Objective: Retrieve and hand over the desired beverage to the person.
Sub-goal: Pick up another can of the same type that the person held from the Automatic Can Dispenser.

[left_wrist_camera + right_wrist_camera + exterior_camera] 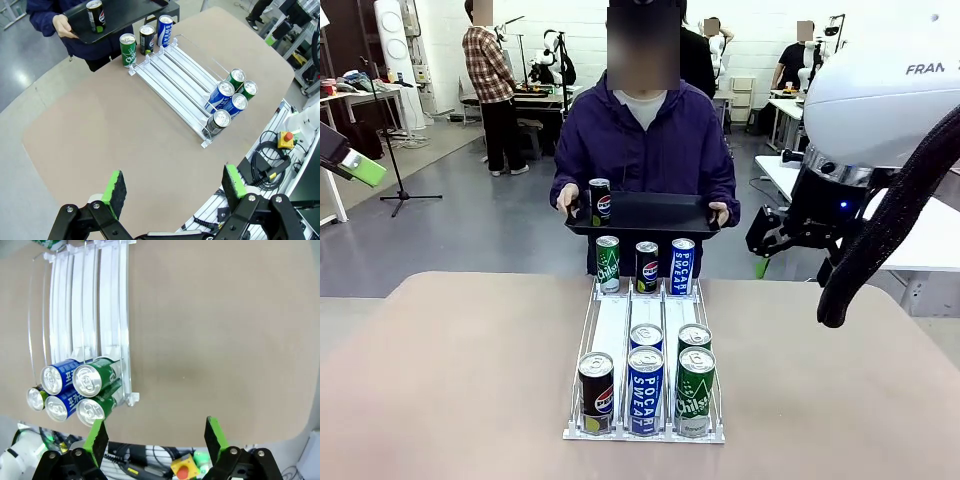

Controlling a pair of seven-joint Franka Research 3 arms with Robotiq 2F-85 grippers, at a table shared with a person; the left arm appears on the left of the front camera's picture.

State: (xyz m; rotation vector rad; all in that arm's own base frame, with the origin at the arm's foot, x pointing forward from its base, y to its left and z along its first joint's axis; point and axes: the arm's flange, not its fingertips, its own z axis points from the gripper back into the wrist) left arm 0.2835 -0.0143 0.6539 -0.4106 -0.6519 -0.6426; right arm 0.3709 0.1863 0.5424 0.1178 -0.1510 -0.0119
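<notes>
The person (645,140) in a dark purple jacket stands at the far side and holds a black tray (655,215) with one black Pepsi can (600,200) on it. On the table, a white three-lane rack (612,330) carries a black Pepsi can (596,390), two blue Pocari Sweat cans (645,388) and two green Chilsung cans (695,390) at its near end. Three more cans (647,265) stand at its far end. My left gripper (175,185) hangs open high above the table, nothing between its fingers. My right gripper (156,435) is open too, above the table's near right part beside the rack (90,305).
The tan table (450,380) has free room on both sides of the rack. A red emergency-stop button (286,139) and cables lie beyond the table's near edge. Other people and work tables stand far behind the person.
</notes>
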